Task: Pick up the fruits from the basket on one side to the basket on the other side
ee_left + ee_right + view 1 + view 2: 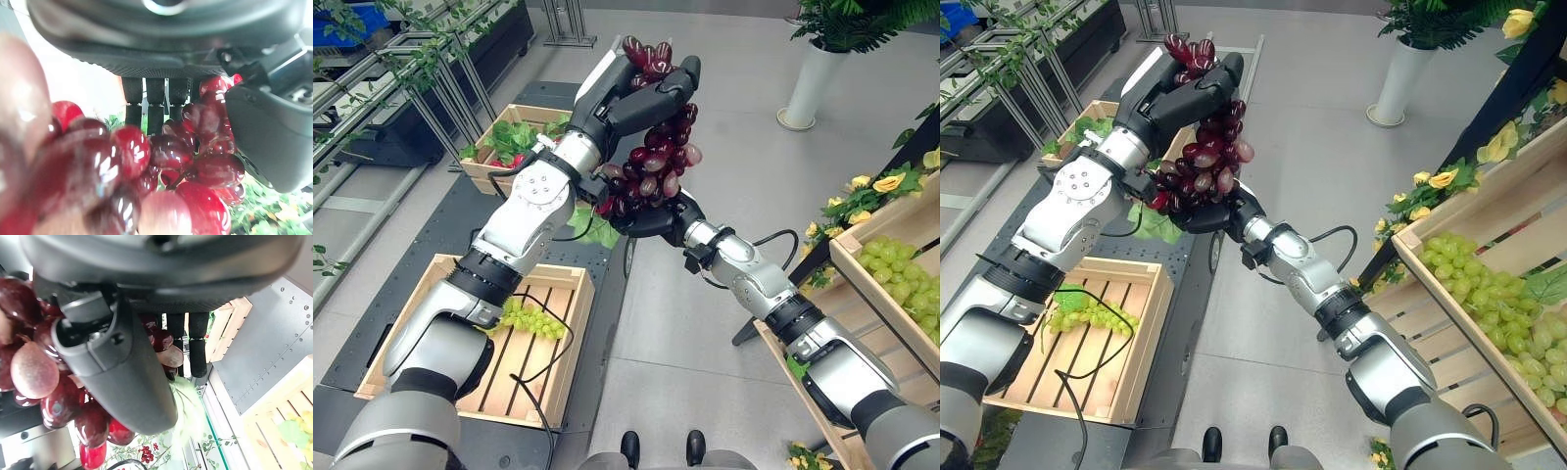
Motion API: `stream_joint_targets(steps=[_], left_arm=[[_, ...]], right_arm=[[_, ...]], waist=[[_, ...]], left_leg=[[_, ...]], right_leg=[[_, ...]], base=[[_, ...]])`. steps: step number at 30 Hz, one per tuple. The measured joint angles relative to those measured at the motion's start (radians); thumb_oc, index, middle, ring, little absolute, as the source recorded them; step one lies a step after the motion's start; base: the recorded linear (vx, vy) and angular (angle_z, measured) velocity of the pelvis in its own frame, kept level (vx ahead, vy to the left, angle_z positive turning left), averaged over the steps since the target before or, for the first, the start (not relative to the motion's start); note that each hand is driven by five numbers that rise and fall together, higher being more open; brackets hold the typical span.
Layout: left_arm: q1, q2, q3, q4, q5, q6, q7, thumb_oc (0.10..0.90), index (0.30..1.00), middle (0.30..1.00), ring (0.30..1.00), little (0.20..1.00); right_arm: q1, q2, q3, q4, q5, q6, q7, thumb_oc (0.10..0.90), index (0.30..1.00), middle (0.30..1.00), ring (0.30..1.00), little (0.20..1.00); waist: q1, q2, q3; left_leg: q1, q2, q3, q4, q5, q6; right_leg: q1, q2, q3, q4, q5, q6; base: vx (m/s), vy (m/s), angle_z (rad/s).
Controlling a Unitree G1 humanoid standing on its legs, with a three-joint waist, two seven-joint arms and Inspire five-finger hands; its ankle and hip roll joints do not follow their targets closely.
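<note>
both dark hands, left hand (636,93) and right hand (651,217), curled round one dark-red grape bunch (656,162); an uncoordinated release risked dropping it.

Head pair downward; wrist cameras close on red grapes (161,161).

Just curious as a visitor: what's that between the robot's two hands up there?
A bunch of red grapes: the left hand grips its top, the right hand cups its bottom, seen in both eye views.
</note>
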Motion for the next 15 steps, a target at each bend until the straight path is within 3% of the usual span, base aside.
stream_joint_targets(steps=[7, 8, 9, 15], left_arm=[[0.0, 0.0, 0.011, 0.103, 0.008, -0.002, 0.011, 0.4, 0.3, 0.3, 0.3, 0.3], [0.0, 0.0, 0.013, 0.112, 0.008, -0.002, 0.012, 0.747, 0.82, 0.82, 0.82, 0.82], [0.0, 0.0, 0.014, 0.122, 0.008, -0.002, 0.014, 0.8, 0.9, 0.9, 0.9, 0.9], [0.0, 0.0, 0.026, 0.182, 0.018, -0.002, 0.018, 0.8, 0.9, 0.9, 0.9, 0.9]], right_arm=[[0.018, -0.004, 0.0, 0.0, 0.0, 0.0, -0.003, 0.4, 0.3, 0.3, 0.3, 0.3], [0.018, -0.005, 0.0, 0.0, 0.0, -0.001, -0.003, 0.4, 0.3, 0.3, 0.3, 0.3], [0.018, -0.005, -0.001, 0.0, 0.0, -0.001, -0.003, 0.4, 0.3, 0.3, 0.3, 0.3], [0.018, -0.006, -0.007, 0.0, 0.0, -0.021, -0.004, 0.4, 0.3, 0.3, 0.3, 0.3]], waist=[[-0.001, 0.0, 0.0], [-0.002, 0.0, 0.0], [-0.002, 0.0, 0.0], [-0.006, 0.0, 0.0]], left_leg=[[0.0, 0.0, 0.015, 0.0, 0.0, 0.0], [0.0, 0.0, 0.015, 0.0, 0.0, 0.0], [0.001, 0.0, 0.015, 0.0, 0.0, 0.0], [0.001, 0.001, 0.016, 0.0, 0.0, 0.0]], right_leg=[[-0.003, 0.0, 0.014, 0.0, 0.002, 0.0], [-0.003, 0.0, 0.015, 0.0, 0.002, 0.0], [-0.003, 0.0, 0.015, 0.0, 0.003, 0.0], [-0.003, 0.0, 0.016, 0.0, 0.004, 0.0]], base=[[0.0, 0.003, -0.03], [0.0, 0.0, 0.0], [0.0, 0.0, 0.0], [0.0, 0.0, 0.0]])
